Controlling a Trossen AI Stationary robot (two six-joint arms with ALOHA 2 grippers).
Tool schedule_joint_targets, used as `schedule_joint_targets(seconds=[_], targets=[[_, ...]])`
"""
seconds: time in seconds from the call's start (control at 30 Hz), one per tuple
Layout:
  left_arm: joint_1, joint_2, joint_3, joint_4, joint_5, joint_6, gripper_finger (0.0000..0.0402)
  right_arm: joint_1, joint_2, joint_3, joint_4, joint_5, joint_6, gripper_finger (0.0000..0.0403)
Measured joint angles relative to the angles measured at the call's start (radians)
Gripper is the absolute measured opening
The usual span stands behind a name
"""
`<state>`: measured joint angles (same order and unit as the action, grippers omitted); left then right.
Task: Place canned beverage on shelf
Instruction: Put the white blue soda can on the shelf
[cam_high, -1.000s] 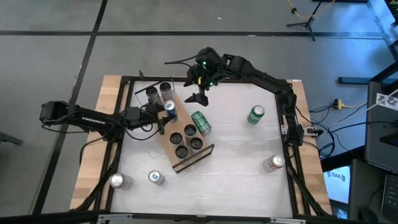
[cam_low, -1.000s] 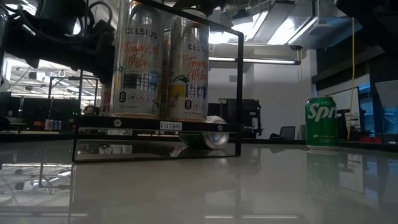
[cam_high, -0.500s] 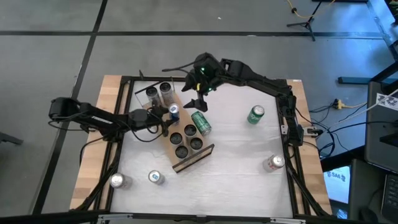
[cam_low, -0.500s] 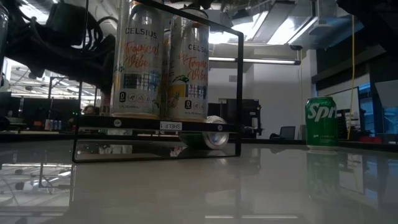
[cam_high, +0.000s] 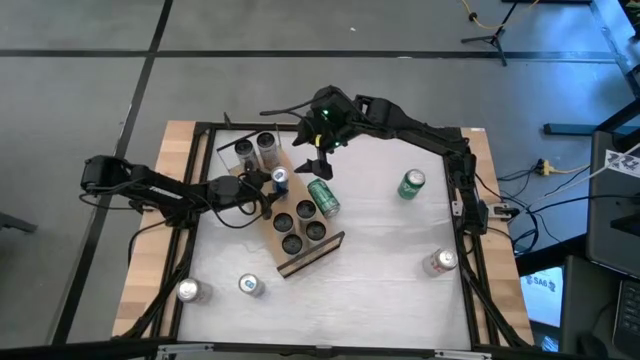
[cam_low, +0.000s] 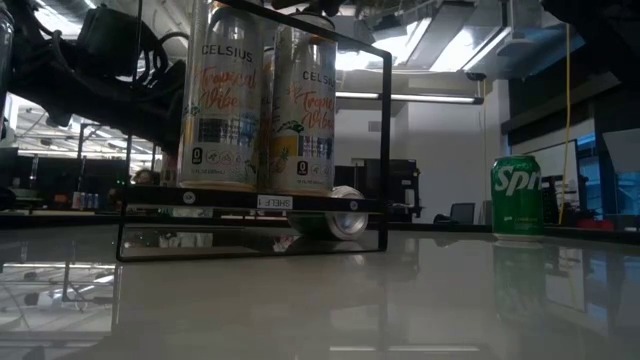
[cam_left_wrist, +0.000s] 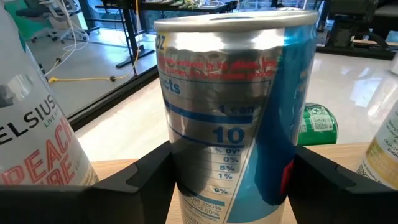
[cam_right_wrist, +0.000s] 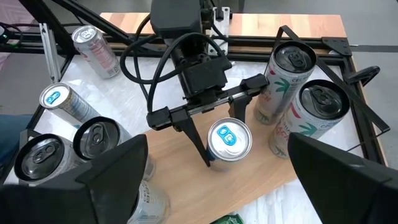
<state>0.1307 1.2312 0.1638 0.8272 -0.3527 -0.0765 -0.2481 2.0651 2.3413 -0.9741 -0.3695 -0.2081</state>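
The shelf (cam_high: 303, 260) is a light-wood board lying slantwise mid-table. Several dark-topped cans (cam_high: 305, 210) stand on it, and two tall Celsius cans (cam_high: 267, 143) stand at its far end. A blue and silver can (cam_high: 279, 179) stands upright over the board between these groups, and my left gripper (cam_high: 272, 186) is shut on it. In the left wrist view the same can (cam_left_wrist: 236, 106) fills the frame. My right gripper (cam_high: 318, 160) hangs open above the shelf's far part, touching nothing. My left gripper pinches the can's side wall (cam_left_wrist: 186, 177) between its two fingers (cam_left_wrist: 140, 183), low on the can's body. The fingers come in level from the table's left. The can stands upright over the shelf's board (cam_right_wrist: 267, 180). Whether its base rests there I cannot tell.
A green can (cam_high: 323, 197) lies on its side against the shelf's right edge. An upright Sprite can (cam_high: 411, 184) stands to the right. Three more cans stand near the front: (cam_high: 438, 262), (cam_high: 250, 285), (cam_high: 188, 291). A black frame (cam_high: 205, 130) borders the table.
My left gripper has come down with the blue and silver can and carried it slightly toward the table's right, over the shelf's board. The can has stayed upright.
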Motion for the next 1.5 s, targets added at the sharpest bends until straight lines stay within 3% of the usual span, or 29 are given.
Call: schedule_joint_targets(seconds=[0.57, 1.03, 1.5], targets=[[0.0, 0.0, 0.0, -0.003, 0.001, -0.001, 0.024, 0.0, -0.001, 0.0, 0.0, 0.0, 0.0, 0.038], [-0.001, -0.002, 0.0, -0.006, 0.003, -0.001, 0.0328, 0.0, -0.001, 0.0, -0.001, -0.001, 0.0, 0.038], [-0.002, -0.003, 0.0, -0.002, 0.041, -0.001, 0.0333, -0.001, -0.002, 0.0, -0.041, 0.026, -0.001, 0.038]])
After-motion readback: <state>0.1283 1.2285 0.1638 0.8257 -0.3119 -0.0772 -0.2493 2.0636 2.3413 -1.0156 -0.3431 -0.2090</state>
